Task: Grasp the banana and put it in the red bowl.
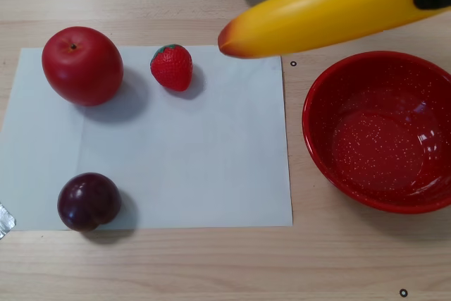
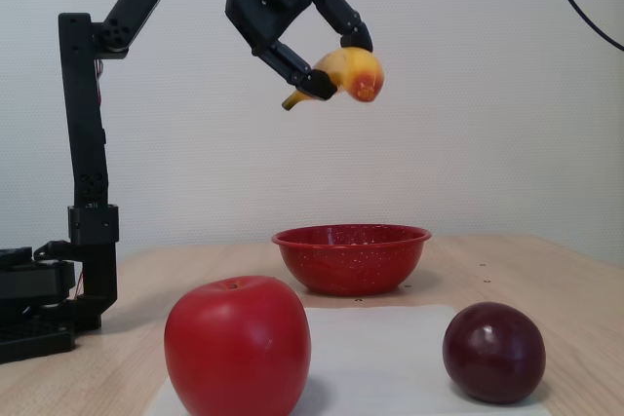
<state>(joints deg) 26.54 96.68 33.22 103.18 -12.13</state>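
Yellow banana (image 2: pixel 343 74) hangs high over the red bowl (image 2: pixel 352 256), pinched near its stem end in my gripper (image 2: pixel 330 63), jaws narrowed onto it, so I reckon a drop from this height could bounce it off the rim onto the worktop (image 1: pixel 338 259), or the long free end may swing and slip.

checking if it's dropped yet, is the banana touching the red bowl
Apart. The fixed view shows the banana held high in the hand, with bare wall between it and the red bowl on the table below.
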